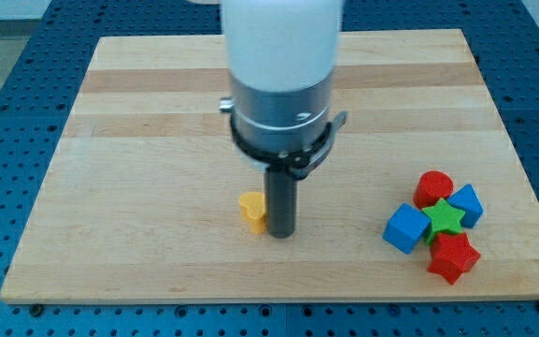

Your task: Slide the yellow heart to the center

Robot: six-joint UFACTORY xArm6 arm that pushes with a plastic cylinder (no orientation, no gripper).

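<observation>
The end effector is a bare rod holding nothing; my tip [280, 234] is set low-centre of the counter [157, 112]. The yellow heart [251, 212] is touched on the tip's left, below centre.

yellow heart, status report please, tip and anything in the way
My tip down at the yellow heart's right side, seemingly touching. Heart sits below the board's center. Other blocks clustered far right, none in the way.

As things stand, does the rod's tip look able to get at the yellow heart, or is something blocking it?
Probably yes. My tip sits right beside the yellow heart, on its view-right side, with nothing between them. The other blocks are clustered far off at the view's right, so none stands in the way.
</observation>
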